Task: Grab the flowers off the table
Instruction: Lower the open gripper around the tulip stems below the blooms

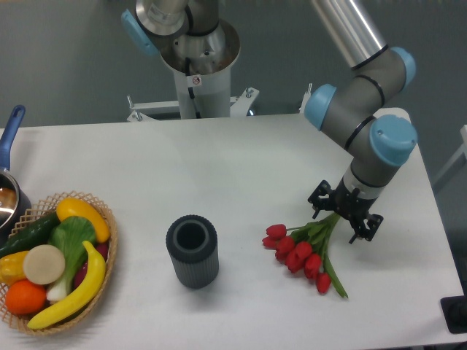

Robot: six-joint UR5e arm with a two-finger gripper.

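End effector: my end effector (344, 216) is low over the stem end of the flowers, fingers apart, one on each side of the stems; from here I cannot tell if they touch.
Flowers: the flowers (306, 249) lie flat on the tabletop (241, 168), right of centre, red heads fanned toward the near left, green stems running up under my fingers.
Vase: a dark ribbed cylinder (192, 250) stands upright, well left of the blooms, its mouth open to the top.
Basket: a wicker basket (102, 251) sits at the far left edge, holding a banana, an orange and greens.
Pot: a blue-handled pot (9, 157) shows just behind the basket.
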